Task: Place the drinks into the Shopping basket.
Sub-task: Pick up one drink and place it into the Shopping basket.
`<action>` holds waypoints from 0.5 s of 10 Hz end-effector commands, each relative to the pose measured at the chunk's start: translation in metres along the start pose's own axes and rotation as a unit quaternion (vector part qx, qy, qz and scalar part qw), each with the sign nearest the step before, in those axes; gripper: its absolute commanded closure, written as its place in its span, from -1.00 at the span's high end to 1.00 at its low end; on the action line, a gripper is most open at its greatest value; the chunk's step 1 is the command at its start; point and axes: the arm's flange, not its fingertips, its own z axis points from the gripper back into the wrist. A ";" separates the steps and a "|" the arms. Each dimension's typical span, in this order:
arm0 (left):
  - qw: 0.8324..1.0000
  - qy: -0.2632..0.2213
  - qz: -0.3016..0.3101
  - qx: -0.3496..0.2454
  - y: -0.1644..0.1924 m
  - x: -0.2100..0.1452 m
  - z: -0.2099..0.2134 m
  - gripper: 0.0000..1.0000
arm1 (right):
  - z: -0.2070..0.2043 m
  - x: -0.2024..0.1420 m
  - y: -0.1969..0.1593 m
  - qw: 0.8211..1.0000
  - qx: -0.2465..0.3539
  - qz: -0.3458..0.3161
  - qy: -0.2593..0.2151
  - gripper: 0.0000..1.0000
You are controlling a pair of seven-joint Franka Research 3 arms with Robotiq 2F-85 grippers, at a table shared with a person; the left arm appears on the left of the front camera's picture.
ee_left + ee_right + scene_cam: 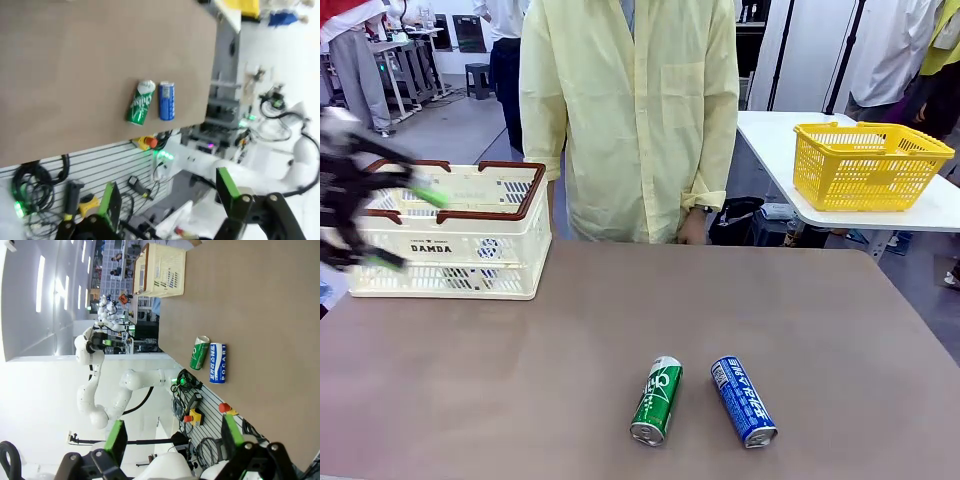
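Two drinks lie on their sides near the table's front edge: a green can (657,400) and, to its right, a blue can (743,402). The cream Shopping basket (445,248) with dark brown handles stands at the far left of the table. My left gripper (405,228) hangs open and blurred in front of the basket, well away from the cans. The left wrist view looks down on the green can (140,102) and blue can (166,101) beyond the open left gripper (169,197). My right gripper (173,435) is open and holds nothing, with the green can (200,353), blue can (217,363) and basket (167,270) far off.
A person in a pale yellow shirt (630,110) stands at the far edge, hands down by their sides. A yellow mesh basket (868,165) sits on a white side table at the right. The brown table (570,340) is bare between basket and cans.
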 end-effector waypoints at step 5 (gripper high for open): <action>0.991 0.015 0.013 0.134 -0.179 -0.001 -0.276 1.00 | 0.000 -0.002 0.003 1.000 -0.006 -0.005 0.007 1.00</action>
